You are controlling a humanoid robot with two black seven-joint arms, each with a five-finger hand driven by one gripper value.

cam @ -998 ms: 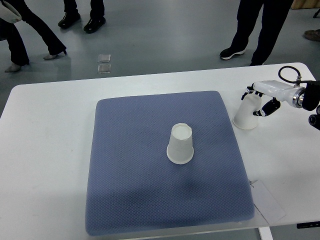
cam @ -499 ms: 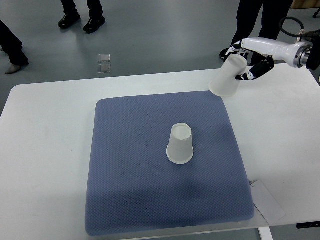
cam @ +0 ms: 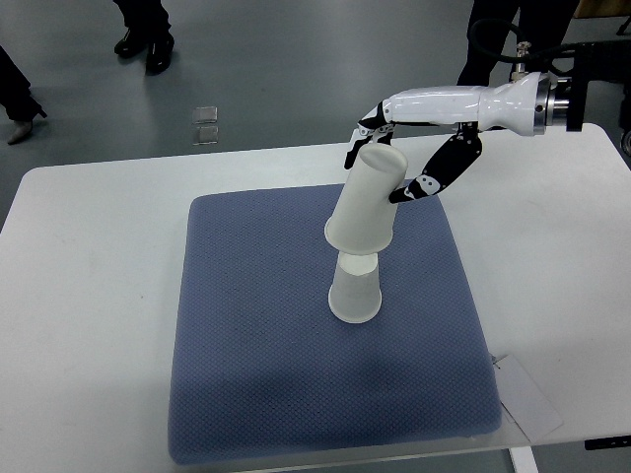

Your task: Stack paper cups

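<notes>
- White table (cam: 89, 296), blue-grey quilted mat (cam: 256, 394) lying on it, roughly centred.
- One paper cup (cam: 354, 294) stands upside down near the mat's middle.
- Right hand (cam: 399, 148), arm entering from the right edge, fingers closed around a second paper cup (cam: 366, 199), also inverted.
- Held cup is tilted, its base toward the hand, its open rim low and over the top of the standing cup; rim overlaps that top, contact cannot be told.
- A flat white sheet (cam: 527, 399) lies at the table's near right corner, partly under the mat's edge.
- Grey floor beyond the table; legs and shoes of people (cam: 513, 30) standing along the top edge.
- Two small clear square items (cam: 205, 125) on the floor.
</notes>
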